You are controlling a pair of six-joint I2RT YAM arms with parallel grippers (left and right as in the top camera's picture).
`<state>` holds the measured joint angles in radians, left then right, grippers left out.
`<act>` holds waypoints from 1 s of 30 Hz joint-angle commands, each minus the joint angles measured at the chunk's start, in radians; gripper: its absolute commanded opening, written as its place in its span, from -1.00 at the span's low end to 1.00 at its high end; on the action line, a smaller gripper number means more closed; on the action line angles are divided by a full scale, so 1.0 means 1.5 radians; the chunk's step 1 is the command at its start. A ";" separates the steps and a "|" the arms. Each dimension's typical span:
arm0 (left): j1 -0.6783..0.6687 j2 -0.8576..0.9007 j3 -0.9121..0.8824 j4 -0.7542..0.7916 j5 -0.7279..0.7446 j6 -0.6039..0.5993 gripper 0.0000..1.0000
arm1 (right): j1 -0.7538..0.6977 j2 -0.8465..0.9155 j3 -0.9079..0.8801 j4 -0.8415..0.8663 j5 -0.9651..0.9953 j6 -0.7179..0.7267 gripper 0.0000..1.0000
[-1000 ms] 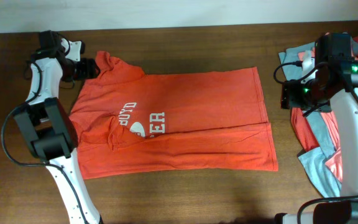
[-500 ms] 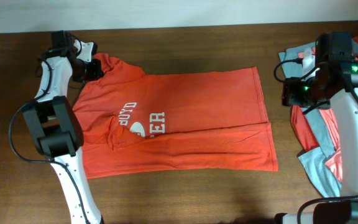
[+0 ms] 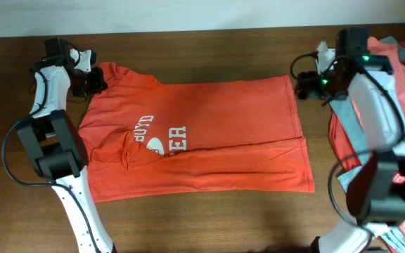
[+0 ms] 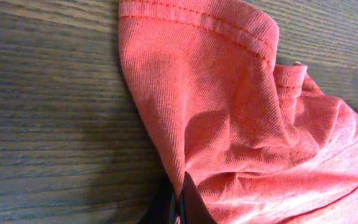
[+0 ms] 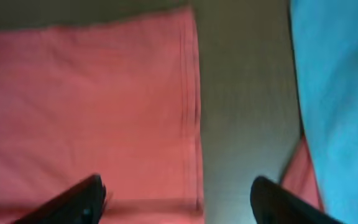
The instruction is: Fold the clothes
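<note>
An orange-red T-shirt (image 3: pixel 209 133) with white lettering lies spread flat across the middle of the table. My left gripper (image 3: pixel 94 80) is at its far left sleeve (image 4: pixel 229 112). In the left wrist view the left gripper (image 4: pixel 180 208) is shut on the sleeve's edge, with the cloth bunched and lifted a little. My right gripper (image 3: pixel 302 86) hovers open over the shirt's far right corner. In the right wrist view the right gripper (image 5: pixel 176 196) has one dark finger (image 5: pixel 79 199) over the orange-red cloth (image 5: pixel 86 106) and the other over bare wood.
A pile of teal-blue and salmon pink shirts (image 3: pixel 342 144) lies at the right edge, partly under my right arm. Its teal shirt (image 5: pixel 340 81) shows right of the gripper. Bare dark wood table (image 3: pixel 209 218) runs along the front, with a pale wall at the back.
My left gripper has shut on the shirt's sleeve. My right arm has swung left from the pile to the shirt's far right corner.
</note>
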<state>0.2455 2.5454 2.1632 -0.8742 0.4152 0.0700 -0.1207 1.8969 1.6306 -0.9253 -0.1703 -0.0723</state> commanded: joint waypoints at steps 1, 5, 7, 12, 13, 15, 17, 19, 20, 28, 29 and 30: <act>0.002 0.021 0.013 -0.001 -0.007 -0.009 -0.99 | -0.003 0.078 0.004 0.085 -0.023 0.002 0.60; -0.001 0.021 0.013 -0.001 -0.007 -0.009 -0.99 | -0.003 0.135 0.004 0.168 -0.024 0.006 0.60; -0.004 0.021 0.012 -0.002 -0.007 -0.009 -0.99 | -0.003 0.161 0.004 0.217 -0.024 0.008 0.61; -0.014 0.021 0.012 -0.001 -0.008 -0.009 -0.99 | -0.003 0.207 0.004 0.311 -0.033 0.029 0.66; -0.015 0.021 0.012 -0.001 -0.008 -0.009 -0.99 | -0.003 0.214 0.004 0.323 -0.038 0.032 0.66; -0.016 0.021 0.012 -0.001 -0.009 -0.009 -0.99 | -0.003 0.226 0.004 0.345 -0.056 0.032 0.67; -0.016 0.021 0.012 -0.001 -0.010 -0.009 -0.99 | -0.002 0.241 0.004 0.365 -0.061 0.036 0.66; -0.016 0.021 0.012 -0.002 -0.010 -0.009 -0.99 | -0.002 0.255 0.004 0.381 -0.066 0.036 0.65; -0.016 0.021 0.012 -0.002 -0.010 -0.009 -0.99 | -0.002 0.259 0.004 0.387 -0.072 0.036 0.65; -0.016 0.021 0.012 -0.001 -0.010 -0.009 -0.99 | 0.020 0.285 0.004 0.436 -0.079 0.036 0.47; -0.015 0.021 0.012 -0.001 -0.011 -0.009 -0.99 | 0.024 0.287 0.004 0.438 -0.074 0.036 0.45; -0.015 0.021 0.012 -0.001 -0.012 -0.009 -0.99 | 0.028 0.288 0.004 0.438 -0.071 0.037 0.35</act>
<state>0.2249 2.5462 2.1639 -0.8742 0.4118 0.0624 -0.1120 2.2967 1.6318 -0.2749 -0.2710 -0.0246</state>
